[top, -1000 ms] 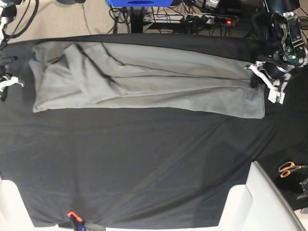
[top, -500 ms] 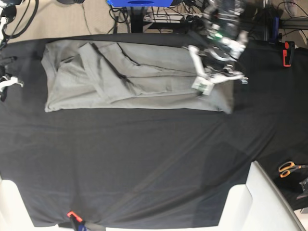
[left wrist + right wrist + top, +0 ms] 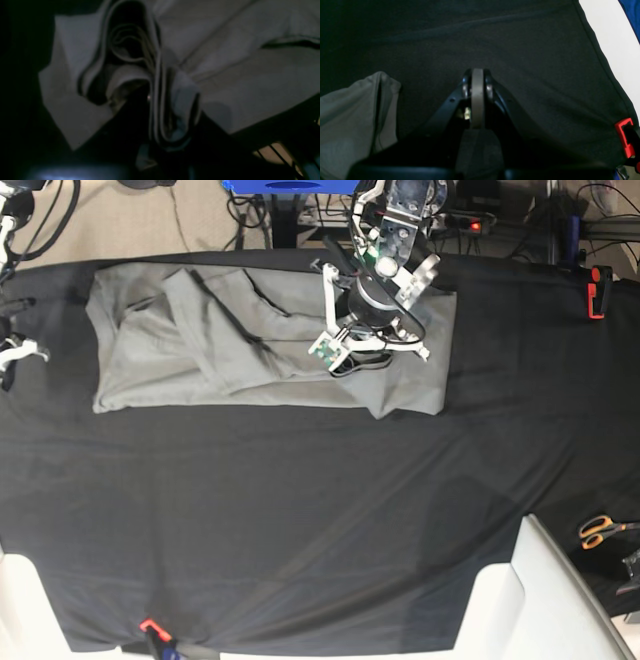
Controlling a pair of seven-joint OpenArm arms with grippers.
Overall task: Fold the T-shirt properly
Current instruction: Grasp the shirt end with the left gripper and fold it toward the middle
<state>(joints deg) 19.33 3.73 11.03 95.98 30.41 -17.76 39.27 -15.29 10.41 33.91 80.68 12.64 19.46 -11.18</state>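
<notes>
Grey cotton is bunched between the jaws of the left pincer, which is clamped on the hem end of the shirt and has carried it from the surface's right edge part of the way along the shirt within the last second. The end now doubles back over the body, so the shirt lies shorter across the far part of the black cloth; I judge the crosswise fold to be about half made, with the hem yet to reach the collar end. The right pincer is closed on nothing, hovering over bare cloth beside the shirt's other end. Counted: one shirt, two pincers, one pair of scissors, two red clamps.
</notes>
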